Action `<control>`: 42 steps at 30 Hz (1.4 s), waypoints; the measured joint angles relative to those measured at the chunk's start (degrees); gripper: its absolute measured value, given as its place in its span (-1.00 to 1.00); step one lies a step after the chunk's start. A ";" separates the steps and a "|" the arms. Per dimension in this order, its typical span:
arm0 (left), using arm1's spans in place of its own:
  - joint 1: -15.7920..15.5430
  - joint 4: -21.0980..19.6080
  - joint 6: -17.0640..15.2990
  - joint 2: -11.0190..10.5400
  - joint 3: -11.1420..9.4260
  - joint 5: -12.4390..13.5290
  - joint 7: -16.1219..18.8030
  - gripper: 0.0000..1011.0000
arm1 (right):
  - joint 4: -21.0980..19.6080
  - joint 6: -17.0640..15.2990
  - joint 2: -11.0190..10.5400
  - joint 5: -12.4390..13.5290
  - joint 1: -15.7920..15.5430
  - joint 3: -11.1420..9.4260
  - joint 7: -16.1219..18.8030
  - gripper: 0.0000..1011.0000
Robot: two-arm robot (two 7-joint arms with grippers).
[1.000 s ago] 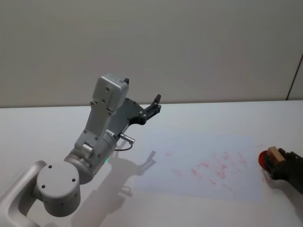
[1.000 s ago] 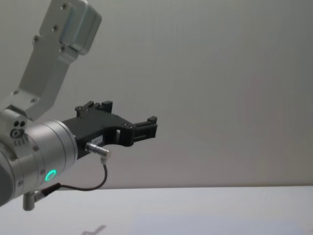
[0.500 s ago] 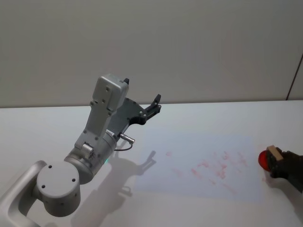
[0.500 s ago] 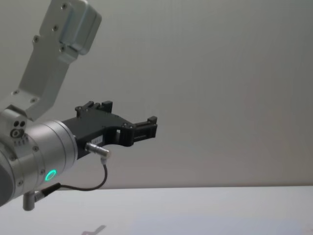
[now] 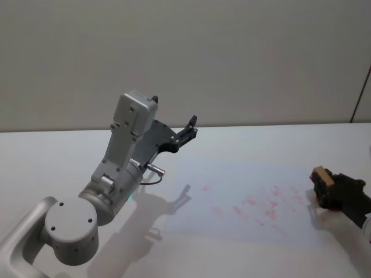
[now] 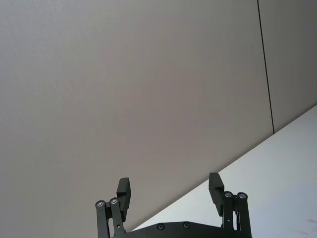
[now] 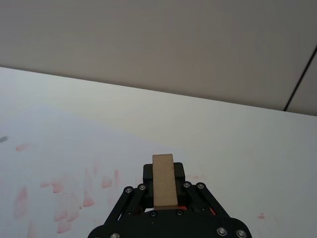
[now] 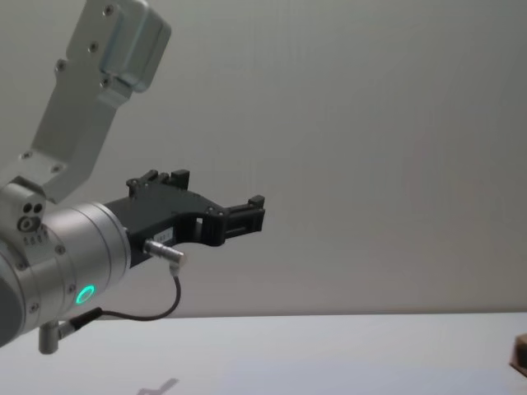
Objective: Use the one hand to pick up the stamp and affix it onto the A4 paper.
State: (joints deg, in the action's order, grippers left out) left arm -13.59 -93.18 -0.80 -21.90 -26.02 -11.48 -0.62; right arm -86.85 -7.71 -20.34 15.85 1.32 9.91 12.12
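There is one stamp (image 5: 320, 175): a plain, pale brown wooden block with squared corners, with a trace of red at its base and no lettering on it. The right gripper (image 5: 324, 188) has its black fingers (image 7: 179, 171) clamped on its sides, right at the right edge of the single sheet of A4 paper (image 5: 232, 179); whether it touches the sheet I can't tell. Roughly a dozen red smudges (image 5: 255, 205) dot the paper's right half. Left of the paper, the left gripper (image 6: 169, 187) hangs raised, spread wide and empty.

The A4 paper (image 5: 243, 188) lies on the table (image 5: 52, 156), stamp (image 5: 320, 175) at its right edge.
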 joint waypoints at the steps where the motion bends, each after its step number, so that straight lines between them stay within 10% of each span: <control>1: 0.00 0.00 0.00 0.00 0.00 0.00 0.00 0.98 | -0.25 0.04 0.06 0.07 -0.04 0.11 0.25 -0.56; 42: 0.00 0.00 0.00 0.00 0.00 0.00 0.00 0.98 | 1.30 1.00 7.24 -6.67 -0.04 9.57 11.80 -0.56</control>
State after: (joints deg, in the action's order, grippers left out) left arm -13.59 -93.18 -0.80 -21.90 -26.02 -11.48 -0.63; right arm -85.55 -6.72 -13.10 9.18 1.28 19.48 23.91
